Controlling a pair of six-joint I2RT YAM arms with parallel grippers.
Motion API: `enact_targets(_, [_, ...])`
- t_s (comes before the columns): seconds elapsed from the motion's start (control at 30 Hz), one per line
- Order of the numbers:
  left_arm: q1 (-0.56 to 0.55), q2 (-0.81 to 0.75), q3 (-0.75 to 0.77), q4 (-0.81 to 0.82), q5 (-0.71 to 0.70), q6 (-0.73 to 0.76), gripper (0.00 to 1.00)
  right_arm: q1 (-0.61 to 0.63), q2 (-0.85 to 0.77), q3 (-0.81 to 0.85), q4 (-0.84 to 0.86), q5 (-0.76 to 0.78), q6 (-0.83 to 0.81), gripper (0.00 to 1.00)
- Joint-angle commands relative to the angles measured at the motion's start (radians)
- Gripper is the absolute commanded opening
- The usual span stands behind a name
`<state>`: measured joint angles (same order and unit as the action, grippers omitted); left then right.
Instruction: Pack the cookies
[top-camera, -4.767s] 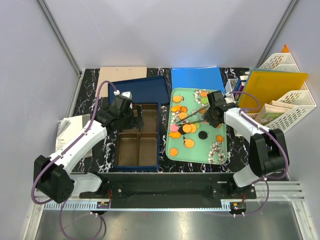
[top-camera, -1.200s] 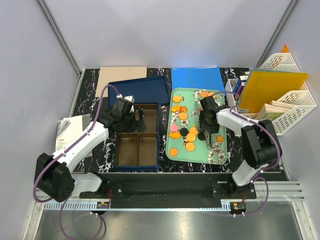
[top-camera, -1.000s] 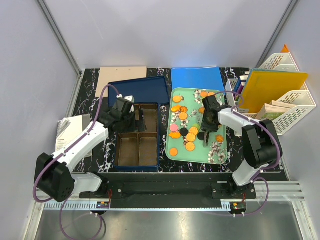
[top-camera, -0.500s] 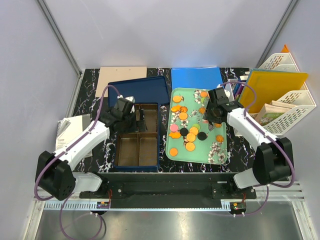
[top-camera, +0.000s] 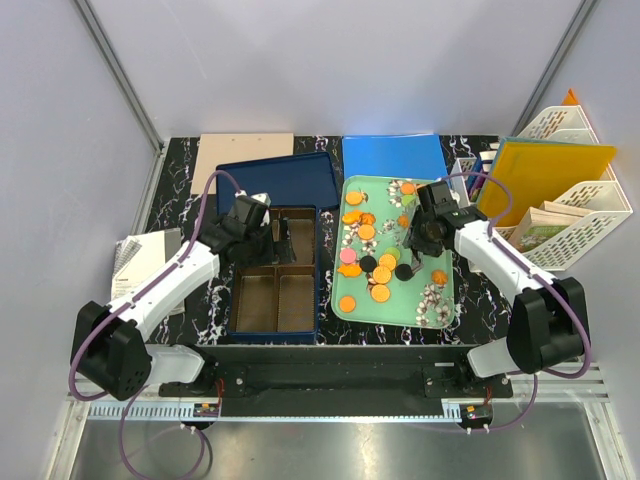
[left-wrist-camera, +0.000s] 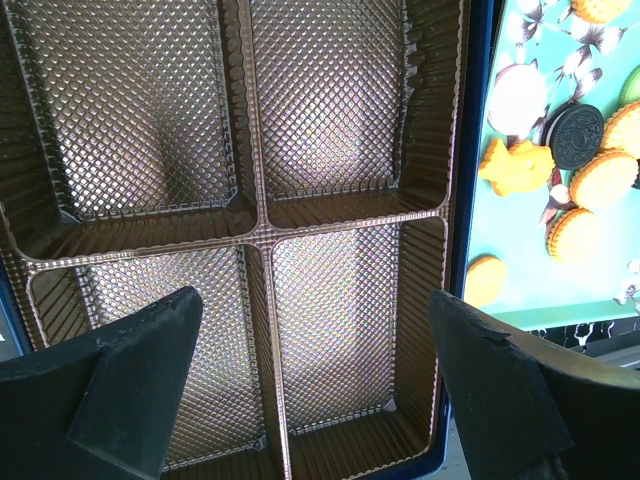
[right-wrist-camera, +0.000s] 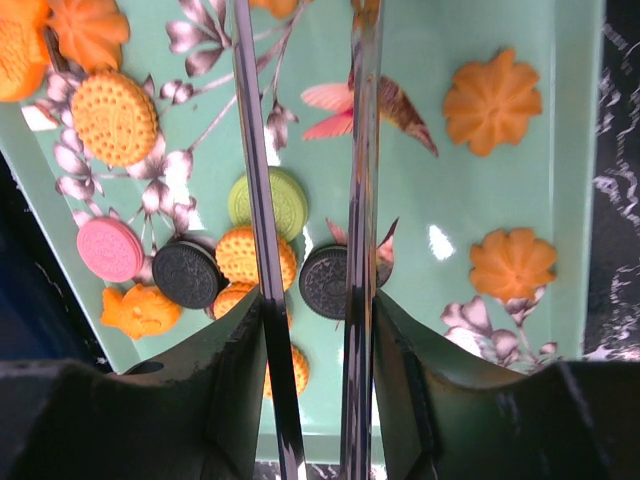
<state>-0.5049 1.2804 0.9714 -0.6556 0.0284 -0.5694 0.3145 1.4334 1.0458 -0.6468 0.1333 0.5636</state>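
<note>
Compared with a second ago, the right arm (top-camera: 495, 255) is standing with its elbow swung further out to the right. The right hand (right-wrist-camera: 318, 320) is sitting slightly farther forward over the tray (top-camera: 405, 300).

Nearest to the arm bases, the box (left-wrist-camera: 470, 200) is lying open, and every one of its compartments (left-wrist-camera: 340, 320) that is showing is empty. The left hand (left-wrist-camera: 315, 330) is hovering just above them with its fingers spread fully wide, and it is holding nothing.

To the right of the box, the cookies (top-camera: 380, 292) are all lying on the tray, mostly in a loose group in its left and middle part. The right hand is hanging above them and is clamping a pair of metal tongs (right-wrist-camera: 248, 150). The two blades are standing apart, and a black cookie (right-wrist-camera: 325, 282) is showing under the gap. Nothing seems to be pinched between them.

Behind the box, the lid (top-camera: 290, 180) is lying flat.

I am judging that the packing is not yet begun. No cookie is lying in the box, so all of them are waiting to be moved.
</note>
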Motion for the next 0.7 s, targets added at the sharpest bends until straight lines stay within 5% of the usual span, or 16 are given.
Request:
enact_targets(0.0, [-0.003, -0.018, -0.007, 0.034, 0.033, -0.007, 0.99, -0.002, -0.007, -0.035, 0.050, -0.064, 0.055, 0.49])
enact_targets(0.53, [-0.004, -0.084, -0.063, 0.034, 0.031, -0.018, 0.99, -0.003, -0.010, -0.155, 0.151, -0.124, 0.113, 0.45])
enact_targets(0.63, [-0.004, -0.087, -0.065, 0.040, 0.034, -0.026, 0.99, -0.002, -0.053, -0.159, 0.153, -0.115, 0.113, 0.35])
enact_targets(0.67, [-0.006, -0.090, -0.066, 0.043, 0.034, -0.026, 0.99, -0.002, -0.070, -0.159, 0.154, -0.115, 0.111, 0.23])
